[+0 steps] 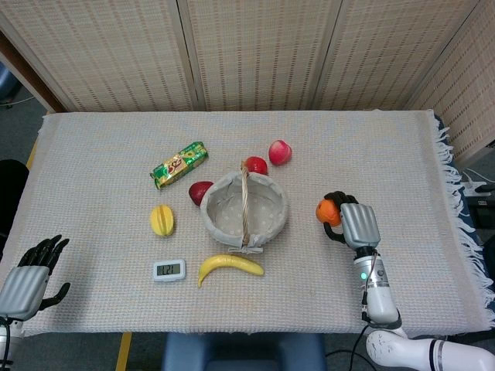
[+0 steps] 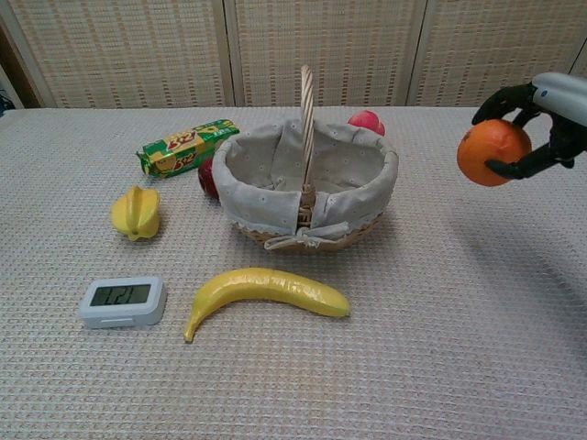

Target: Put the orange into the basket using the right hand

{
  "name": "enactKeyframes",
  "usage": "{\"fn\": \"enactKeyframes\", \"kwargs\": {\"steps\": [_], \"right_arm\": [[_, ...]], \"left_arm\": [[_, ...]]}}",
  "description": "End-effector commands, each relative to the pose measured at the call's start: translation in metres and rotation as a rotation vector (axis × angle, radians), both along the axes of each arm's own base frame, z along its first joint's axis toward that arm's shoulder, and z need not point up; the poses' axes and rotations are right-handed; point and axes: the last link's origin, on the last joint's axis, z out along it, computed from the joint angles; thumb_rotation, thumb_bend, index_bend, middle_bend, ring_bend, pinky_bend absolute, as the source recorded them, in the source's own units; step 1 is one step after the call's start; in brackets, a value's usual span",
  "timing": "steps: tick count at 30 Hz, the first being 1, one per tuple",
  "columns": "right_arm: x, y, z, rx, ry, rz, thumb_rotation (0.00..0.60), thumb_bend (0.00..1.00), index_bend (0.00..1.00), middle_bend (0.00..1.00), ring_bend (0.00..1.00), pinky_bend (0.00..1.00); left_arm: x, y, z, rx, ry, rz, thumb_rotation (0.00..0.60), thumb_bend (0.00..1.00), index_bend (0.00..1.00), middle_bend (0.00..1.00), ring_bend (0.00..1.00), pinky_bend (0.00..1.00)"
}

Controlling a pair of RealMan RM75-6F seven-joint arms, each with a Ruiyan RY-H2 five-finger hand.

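One round orange (image 2: 493, 153), no long axis, gripped in right hand (image 2: 547, 124).

Grey-backed right hand (image 1: 357, 225), blk fingers (image 2: 514, 95).

My right hand (image 1: 352, 222) holds the orange (image 1: 328, 212) up off the counter (image 1: 402, 170), at 3 o'clock from the basket (image 1: 244, 209). Open cloth lies between them, nothing standing there. The basket handle (image 2: 305, 137) arches upright across the middle, 12 to 6 o'clock, splitting the opening into a left and a right half; the right half faces my fingers (image 2: 514, 167). Behind the rim at 12 to 1 o'clock sit two red fruits (image 1: 267, 158). A banana (image 1: 230, 265) lies at 6 o'clock, near the rim. Another red fruit (image 1: 200, 192), a starfruit (image 1: 162, 219), a clock (image 1: 169, 270) and a snack pack (image 1: 179, 164) crowd the 7 to 11 o'clock side.
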Motion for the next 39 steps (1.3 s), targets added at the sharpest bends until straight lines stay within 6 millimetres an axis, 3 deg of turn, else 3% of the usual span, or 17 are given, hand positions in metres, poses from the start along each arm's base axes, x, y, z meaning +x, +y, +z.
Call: {"fn": "enactKeyframes", "kwargs": {"steps": [1, 6, 10, 12, 13, 19, 22, 24, 26, 32, 35, 39], "right_arm": [[0.021, -0.005, 0.002, -0.032, -0.057, 0.044, 0.6, 0.46, 0.77, 0.55, 0.59, 0.74], [0.05, -0.01, -0.012, -0.033, -0.083, 0.098, 0.6, 0.46, 0.77, 0.55, 0.59, 0.74], [0.059, -0.011, -0.018, -0.026, -0.087, 0.11, 0.6, 0.46, 0.76, 0.55, 0.59, 0.74], [0.073, -0.013, -0.027, -0.019, -0.094, 0.132, 0.6, 0.46, 0.76, 0.55, 0.59, 0.74], [0.092, -0.015, -0.039, -0.001, -0.104, 0.174, 0.6, 0.46, 0.76, 0.55, 0.59, 0.74], [0.118, -0.022, -0.064, -0.004, -0.099, 0.184, 0.6, 0.46, 0.75, 0.55, 0.59, 0.74], [0.122, -0.022, -0.071, 0.003, -0.079, 0.191, 0.6, 0.46, 0.7, 0.55, 0.57, 0.73], [0.122, -0.02, -0.074, 0.016, -0.073, 0.188, 0.6, 0.46, 0.6, 0.53, 0.5, 0.67], [0.121, -0.019, -0.075, 0.024, -0.058, 0.188, 0.6, 0.45, 0.51, 0.44, 0.37, 0.55], [0.114, -0.017, -0.07, 0.04, -0.023, 0.178, 0.6, 0.24, 0.52, 0.09, 0.05, 0.29], [0.112, -0.018, -0.066, 0.035, -0.021, 0.173, 0.6, 0.21, 0.53, 0.02, 0.0, 0.24], [0.11, -0.018, -0.06, 0.032, -0.026, 0.165, 0.6, 0.19, 0.55, 0.01, 0.0, 0.22]], "left_arm": [[0.0, 0.0, 0.0, -0.001, -0.001, 0.0, 0.6, 0.33, 0.0, 0.0, 0.0, 0.11], [0.001, 0.0, -0.001, -0.003, -0.003, -0.002, 0.6, 0.33, 0.0, 0.0, 0.0, 0.11], [0.001, 0.0, -0.001, -0.003, -0.003, -0.002, 0.6, 0.33, 0.0, 0.0, 0.0, 0.11], [0.001, 0.001, -0.001, -0.003, -0.005, -0.002, 0.6, 0.33, 0.0, 0.0, 0.0, 0.11], [0.0, 0.0, 0.0, -0.001, -0.011, 0.004, 0.6, 0.33, 0.0, 0.0, 0.0, 0.11], [-0.002, 0.0, 0.002, -0.003, -0.023, 0.014, 0.6, 0.33, 0.0, 0.0, 0.0, 0.11], [-0.003, 0.0, 0.003, -0.003, -0.028, 0.018, 0.6, 0.33, 0.0, 0.0, 0.0, 0.11], [-0.003, 0.0, 0.003, -0.004, -0.029, 0.021, 0.6, 0.33, 0.0, 0.0, 0.0, 0.11], [-0.003, 0.0, 0.003, -0.005, -0.031, 0.021, 0.6, 0.33, 0.0, 0.0, 0.0, 0.11], [-0.002, -0.001, 0.003, -0.006, -0.03, 0.015, 0.6, 0.33, 0.0, 0.0, 0.0, 0.11], [-0.001, -0.001, 0.002, -0.007, -0.029, 0.014, 0.6, 0.33, 0.0, 0.0, 0.0, 0.11], [-0.001, 0.0, 0.001, -0.007, -0.027, 0.013, 0.6, 0.33, 0.0, 0.0, 0.0, 0.11]]}}
